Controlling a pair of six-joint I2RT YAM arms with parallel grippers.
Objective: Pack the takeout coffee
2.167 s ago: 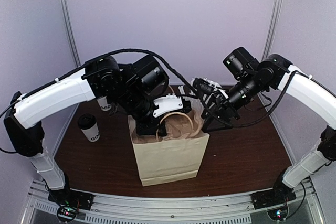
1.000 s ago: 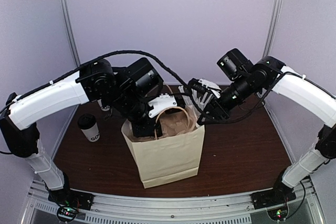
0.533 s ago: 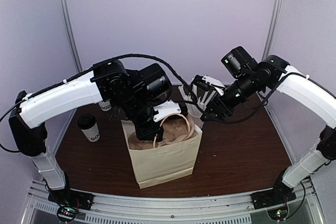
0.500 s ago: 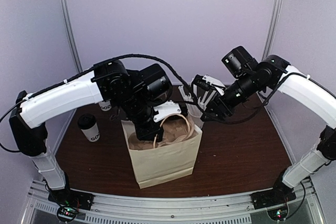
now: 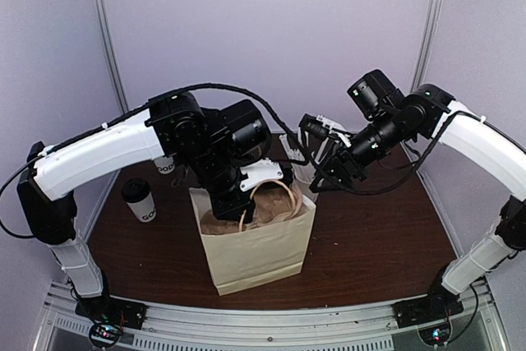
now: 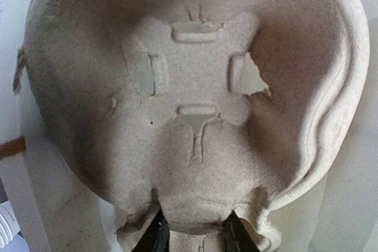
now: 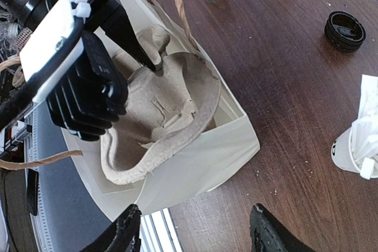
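Paper bag [image 5: 256, 244]: stands upright and open-mouthed on the bench [image 5: 378, 244], nearest my bases, with brown handles arching over the mouth.
Pulp cup carrier [image 6: 195, 104]: sits tilted in the bag's mouth. Its hollow upper side faces my left wrist camera, and one slot is torn ragged.
Left claw [image 6: 195, 232]: reaches down into the bag and is clenched on the carrier, with both fingers pinching its narrow middle.
Takeout coffee [image 5: 140, 200]: stands upright on the bench to the left of the bag and apart from it, with its black dome lid on. It is outside the bag and neither of my claws touches it.
Right claw [image 7: 198, 231]: released, with its fingers partly open and nothing between them. It hangs in the air by the bag's right far corner, above the bench.
Cup with straws [image 7: 351, 143]: a lidless white cup on the bench, just behind the bag, near its right far corner.
Loose black lid [image 7: 344, 29]: lies flat on the bench, apart from the cups.
Lettered white cup [image 5: 164, 167]: stands behind the coffee, mostly hidden by my left arm.
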